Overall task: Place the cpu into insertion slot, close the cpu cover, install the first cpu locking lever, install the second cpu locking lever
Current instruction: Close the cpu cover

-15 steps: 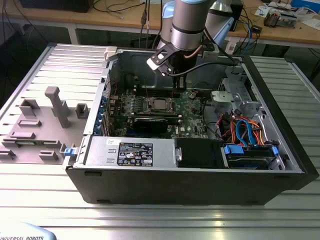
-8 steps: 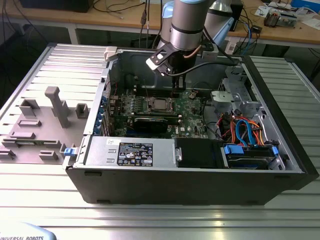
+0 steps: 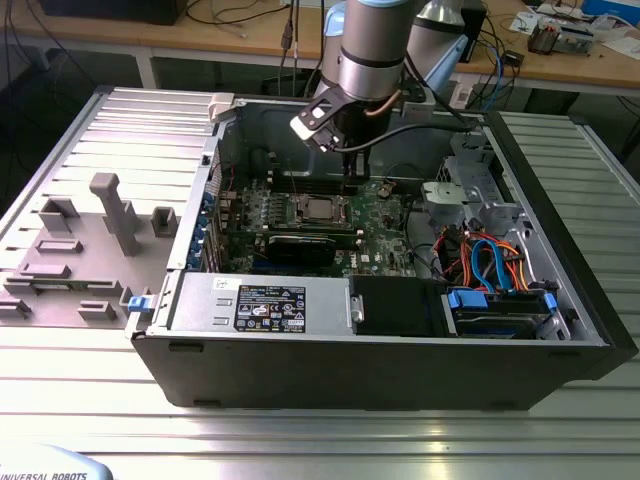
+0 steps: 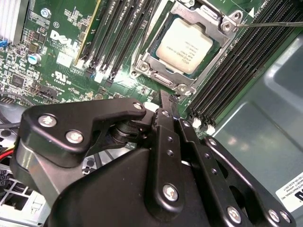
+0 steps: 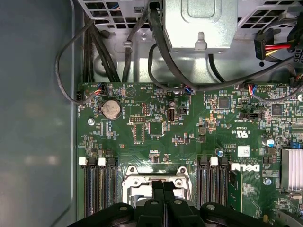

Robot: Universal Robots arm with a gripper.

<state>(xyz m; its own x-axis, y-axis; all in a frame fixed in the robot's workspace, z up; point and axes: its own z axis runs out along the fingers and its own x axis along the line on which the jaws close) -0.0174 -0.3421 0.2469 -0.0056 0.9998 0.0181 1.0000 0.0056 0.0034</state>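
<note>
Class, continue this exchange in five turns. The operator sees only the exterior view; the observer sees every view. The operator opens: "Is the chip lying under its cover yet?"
Observer: Yes. In the second wrist view the square silver-grey cpu lies flat, the thin silver frame-shaped cpu cover down around its edges.
Operator: Any lever visible?
Observer: A thin metal lever runs from the cover's corner across the long black memory slots.
Operator: And the gripper?
Observer: In both wrist views the black gripper has its fingers pressed together, close to the cover's edge.
</note>
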